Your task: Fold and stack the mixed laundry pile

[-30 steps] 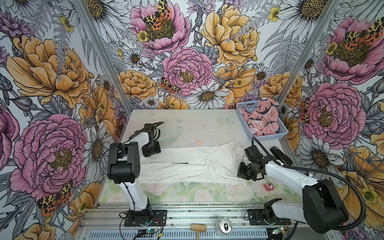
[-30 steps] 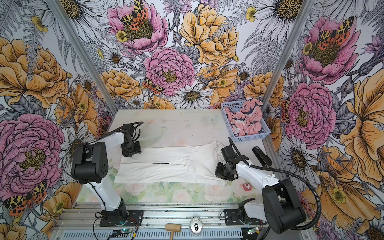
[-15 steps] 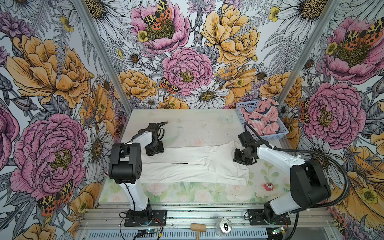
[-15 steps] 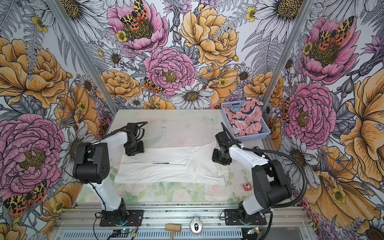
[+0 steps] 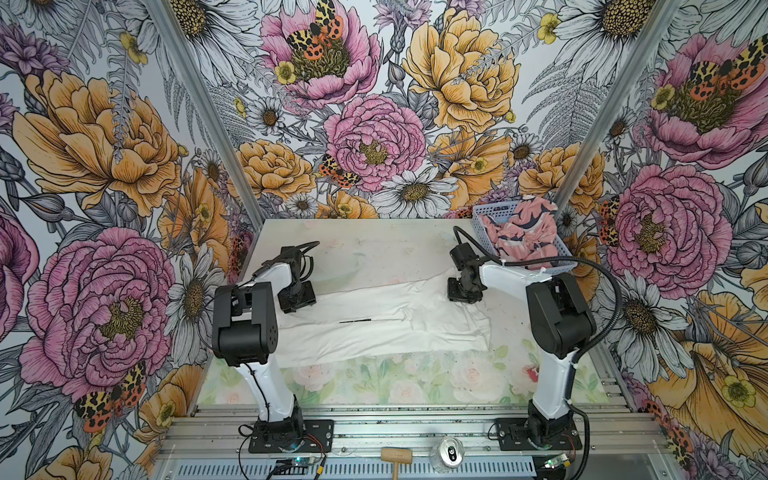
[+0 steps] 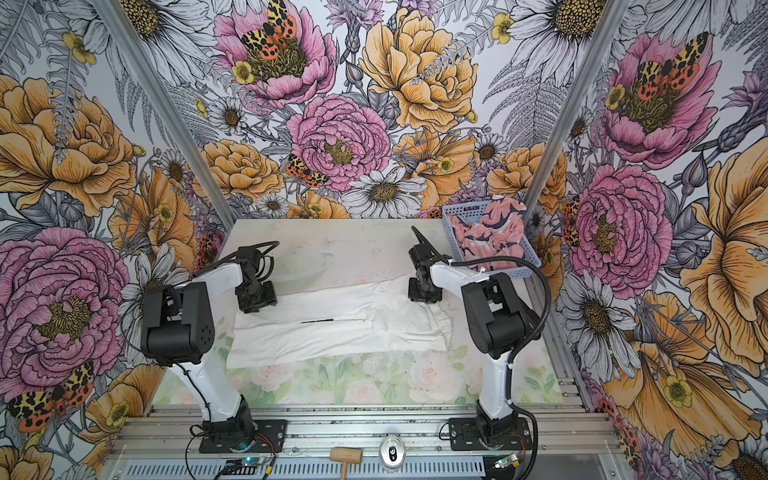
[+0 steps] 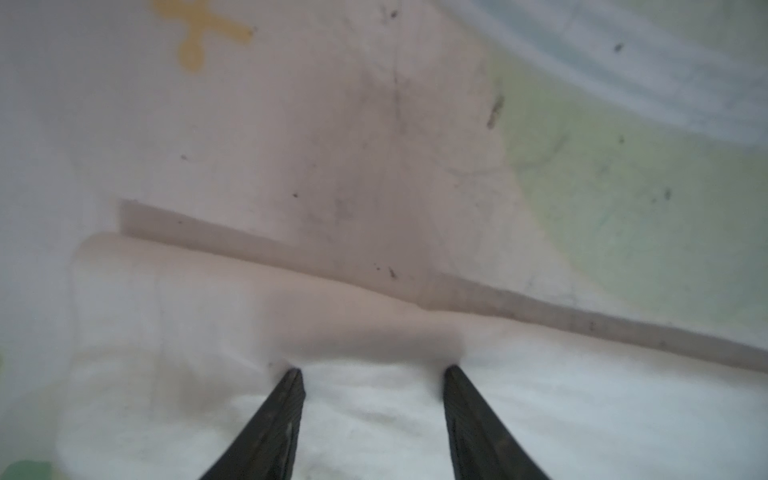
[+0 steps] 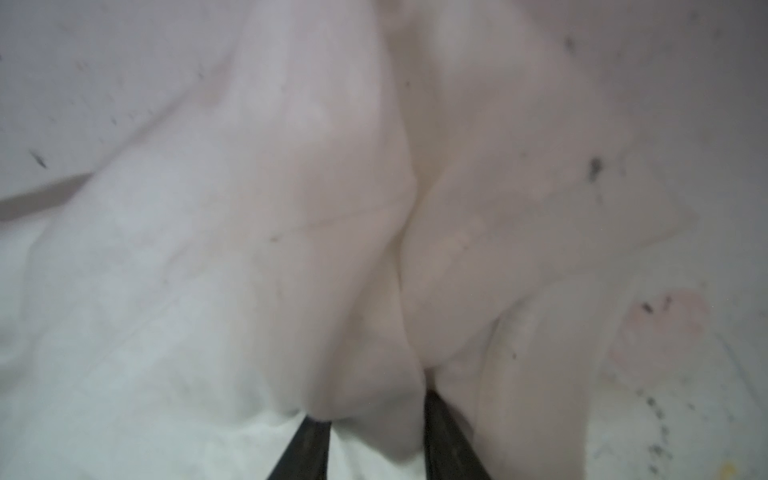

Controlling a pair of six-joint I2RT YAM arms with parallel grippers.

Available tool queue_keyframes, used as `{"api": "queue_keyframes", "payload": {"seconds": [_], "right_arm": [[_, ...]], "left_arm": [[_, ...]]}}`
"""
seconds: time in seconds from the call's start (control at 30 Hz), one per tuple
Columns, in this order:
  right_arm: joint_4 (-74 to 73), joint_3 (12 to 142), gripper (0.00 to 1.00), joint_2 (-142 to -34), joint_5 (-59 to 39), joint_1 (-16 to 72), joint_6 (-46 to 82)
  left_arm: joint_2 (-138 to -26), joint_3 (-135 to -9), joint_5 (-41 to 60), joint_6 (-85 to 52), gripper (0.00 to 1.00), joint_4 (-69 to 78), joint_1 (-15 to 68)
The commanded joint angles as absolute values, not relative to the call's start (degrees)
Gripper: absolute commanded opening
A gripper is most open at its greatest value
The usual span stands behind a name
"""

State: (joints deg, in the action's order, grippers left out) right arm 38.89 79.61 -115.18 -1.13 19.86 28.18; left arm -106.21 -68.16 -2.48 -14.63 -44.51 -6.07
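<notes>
Both top views: plain white cloth T-shirt [image 5: 374, 336] flat, mid-bench [image 5: 374, 249]. Pink garment w/ navy-white print [image 5: 523, 237] in light blue perforated basket [image 5: 481, 224], upper right.
L wrist: left gripper [image 7: 372, 370] fingers [image 7: 286, 411] apart, tips on shirt edge.
R wrist: right gripper [image 8: 374, 411] fingers [image 8: 309, 453] slightly apart, shirt fold between; grip cannot tell.

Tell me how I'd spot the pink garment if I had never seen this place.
Find the table between the flowered walls and look to its far right corner, where a light blue basket stands. The pink garment lies crumpled inside it. Unlike the plain white T-shirt spread on the table, it carries navy and white shapes.
</notes>
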Motion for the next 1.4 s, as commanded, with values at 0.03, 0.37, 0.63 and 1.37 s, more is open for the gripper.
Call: {"api": "queue_keyframes", "payload": {"seconds": [0.03,0.37,0.63,1.37], "right_arm": [[37.63,90.78,0.38,-123.95,1.45,20.12,23.88],[51.41,139.87,0.39,-153.41,-2.30,19.59,17.53],[54.36,154.13,0.45,-155.08,-5.05,17.95,18.34],[36.58,93.57,0.53,-120.09,-7.19,21.45,31.78]], "left_arm": [[-104.87,-65.59,-3.16,-17.03,0.57,-45.48,-8.13],[-99.80,-65.60,0.45,-15.64,0.62,-47.94,-5.96],[-109.20,-65.48,5.18,-15.84,0.62,-48.25,-3.72],[-108.64,-56.95,15.77,-20.61,0.60,-52.28,5.70]]}}
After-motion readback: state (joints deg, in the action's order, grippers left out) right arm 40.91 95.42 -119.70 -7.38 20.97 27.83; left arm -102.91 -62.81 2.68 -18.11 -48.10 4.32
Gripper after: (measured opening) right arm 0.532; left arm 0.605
